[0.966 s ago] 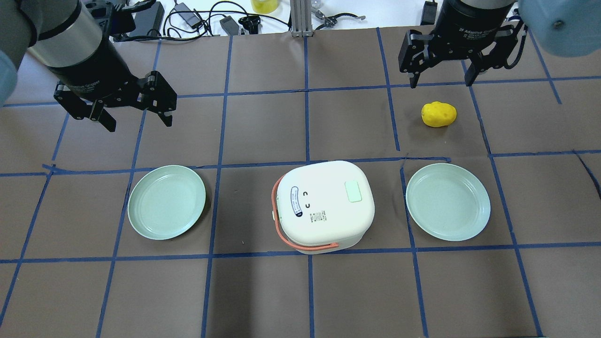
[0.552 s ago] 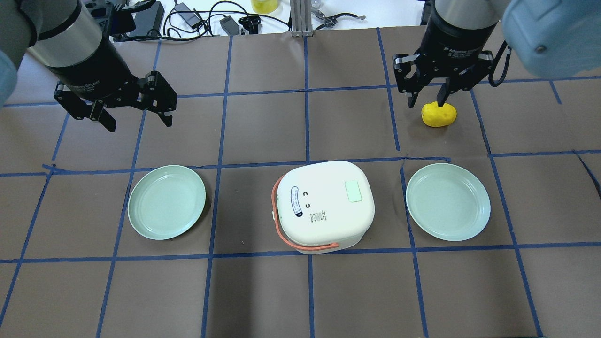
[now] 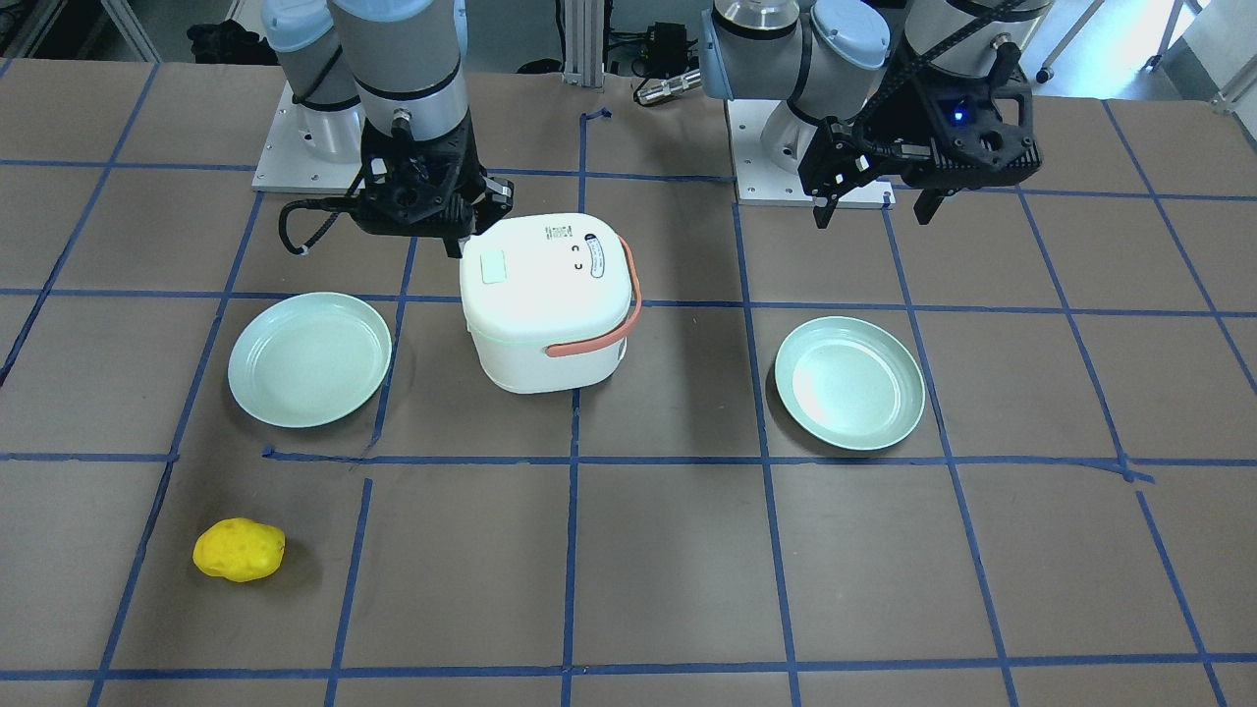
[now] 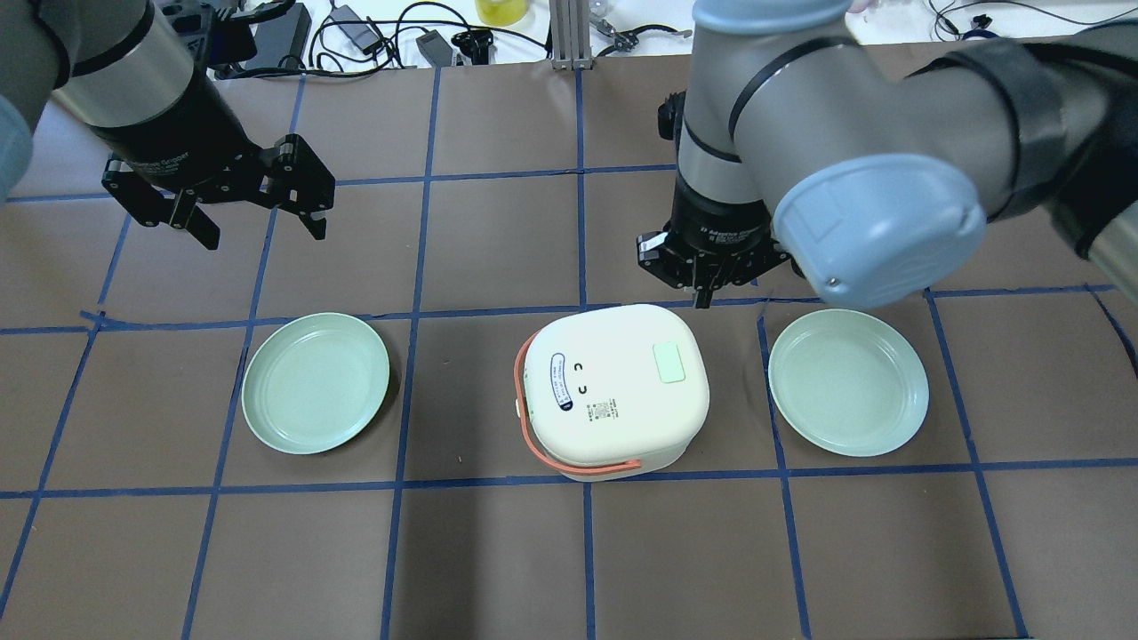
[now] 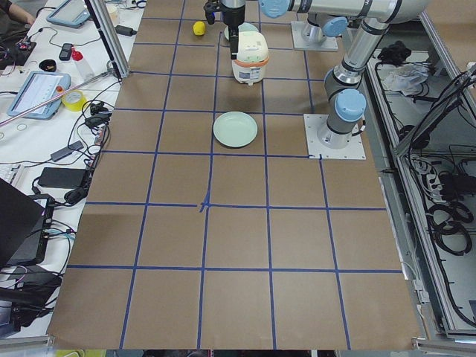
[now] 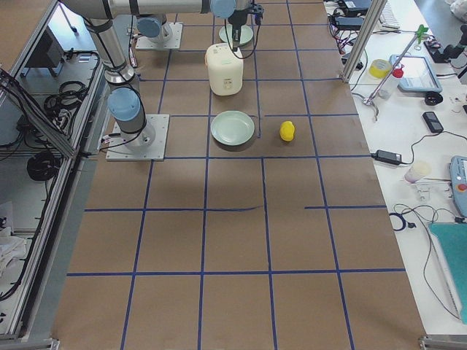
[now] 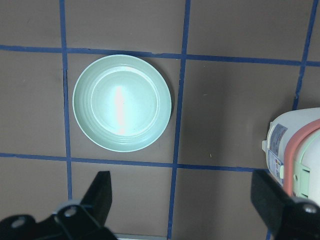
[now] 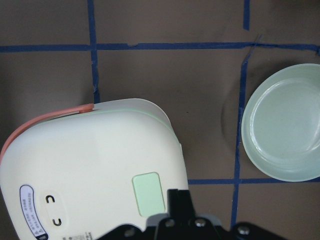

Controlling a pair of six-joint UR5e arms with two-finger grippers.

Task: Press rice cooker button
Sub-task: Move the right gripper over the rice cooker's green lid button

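Note:
The white rice cooker (image 4: 605, 409) with an orange handle stands at the table's middle. Its pale green button (image 4: 669, 363) is on the lid. My right gripper (image 4: 702, 298) is shut and empty, and hovers at the cooker's far right edge, close to the button. In the right wrist view its shut fingertips (image 8: 179, 197) sit just right of the button (image 8: 148, 194); I cannot tell if they touch the lid. In the front-facing view the right gripper (image 3: 458, 244) is by the cooker (image 3: 545, 314). My left gripper (image 4: 262, 233) is open and empty, far to the left.
A pale green plate (image 4: 316, 382) lies left of the cooker and another (image 4: 849, 382) lies right of it. A yellow lumpy object (image 3: 239, 550) lies beyond the right plate; my right arm hides it in the overhead view. Cables lie along the table's far edge.
My right arm has swung from above the yellow object toward the cooker, and its gripper has shut. The left arm has not moved.

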